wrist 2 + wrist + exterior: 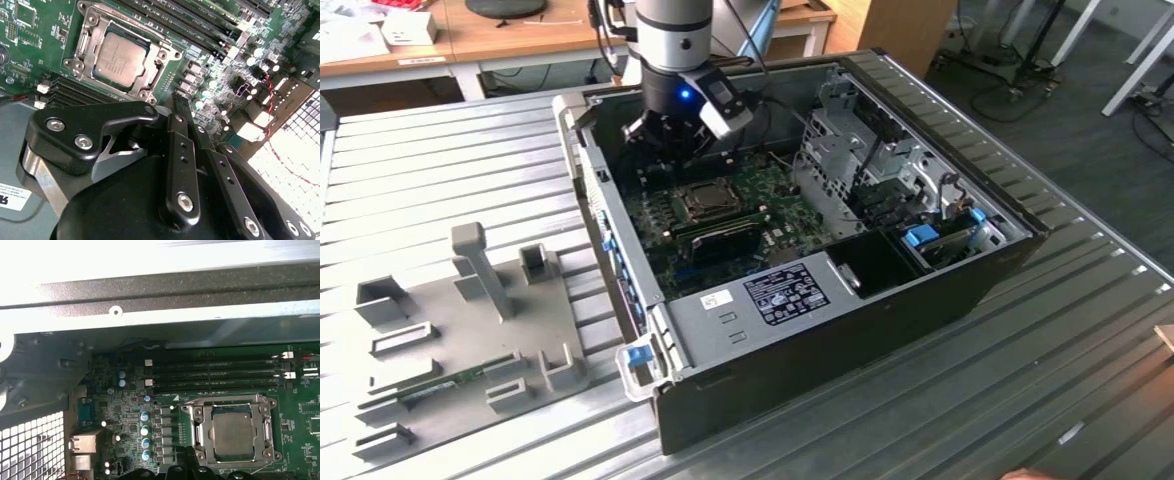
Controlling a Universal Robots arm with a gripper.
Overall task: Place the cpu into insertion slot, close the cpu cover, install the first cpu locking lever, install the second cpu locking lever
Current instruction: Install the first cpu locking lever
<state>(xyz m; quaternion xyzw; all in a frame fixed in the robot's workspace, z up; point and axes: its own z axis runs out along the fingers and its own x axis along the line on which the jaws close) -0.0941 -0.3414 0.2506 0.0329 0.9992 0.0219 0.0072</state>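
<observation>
So the arm's gripper [670,152] hangs inside the open computer case [854,310] on the ribbed metal desk [454,160], just over the green motherboard [767,190] and near the socket area. The gripper is shut, and it's got nothing in it. In both wrist views the cpu [120,60] sits in the insertion slot [195,415], silver top facing up, and the cpu cover [230,404] looks like it lies flat around it. The long black memory slots [215,375] run right beside the socket.
</observation>
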